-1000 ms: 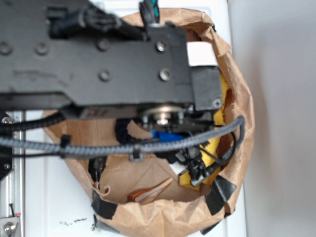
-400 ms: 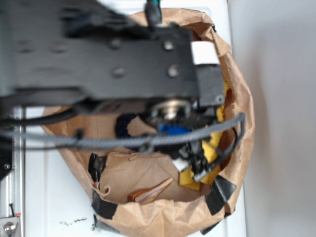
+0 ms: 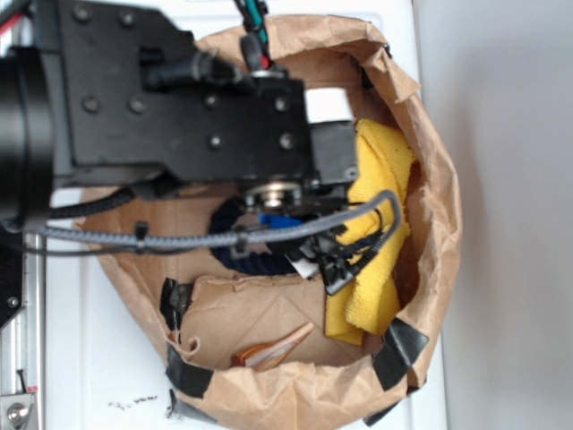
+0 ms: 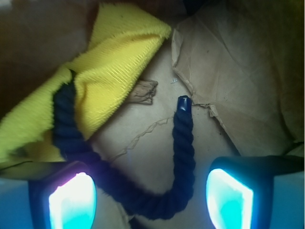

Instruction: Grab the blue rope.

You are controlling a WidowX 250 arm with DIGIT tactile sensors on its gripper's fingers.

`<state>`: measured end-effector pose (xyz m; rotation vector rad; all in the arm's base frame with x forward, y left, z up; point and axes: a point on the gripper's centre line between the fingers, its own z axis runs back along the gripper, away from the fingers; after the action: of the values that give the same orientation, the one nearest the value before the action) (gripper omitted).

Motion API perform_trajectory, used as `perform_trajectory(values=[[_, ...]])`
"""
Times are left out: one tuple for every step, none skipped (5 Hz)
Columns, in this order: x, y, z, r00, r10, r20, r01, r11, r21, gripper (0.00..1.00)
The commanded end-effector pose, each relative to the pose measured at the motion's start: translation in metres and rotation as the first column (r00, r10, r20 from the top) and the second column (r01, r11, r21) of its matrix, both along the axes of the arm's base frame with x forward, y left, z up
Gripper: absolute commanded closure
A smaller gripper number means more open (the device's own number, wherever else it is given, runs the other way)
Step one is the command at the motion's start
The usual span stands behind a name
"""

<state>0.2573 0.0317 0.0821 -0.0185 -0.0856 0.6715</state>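
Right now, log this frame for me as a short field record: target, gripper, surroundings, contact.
target: blue rope, curved in a U, glossy tip pointing up in the wrist view
gripper: gripper open, one finger on each side of the rope's bend
contact: none visible; fingers not closed on the rope
container: brown paper bag, black tape patches on its rim
nearby: yellow cloth under one end of the rope
obstruction: grey braided cable crosses the exterior view
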Motion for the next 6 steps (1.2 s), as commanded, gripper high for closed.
perform_trajectory(values=[[0.005,0.027,-0.005,0.996,0.039,0.078,-0.041,0.999,0.021,0.0],[0.014,0.027,-0.016,0.996,0.055,0.077,-0.056,0.998,0.021,0.0],[0.015,0.02,-0.031,0.996,0.05,0.068,-0.054,0.996,0.066,0.0],[0.01,0.016,-0.05,0.998,0.04,0.052,-0.045,0.992,0.116,0.0],[0.002,0.011,-0.06,0.999,0.003,0.041,-0.009,0.991,0.135,0.0],[-0.001,0.008,-0.062,1.0,-0.008,0.024,0.005,0.991,0.134,0.0]])
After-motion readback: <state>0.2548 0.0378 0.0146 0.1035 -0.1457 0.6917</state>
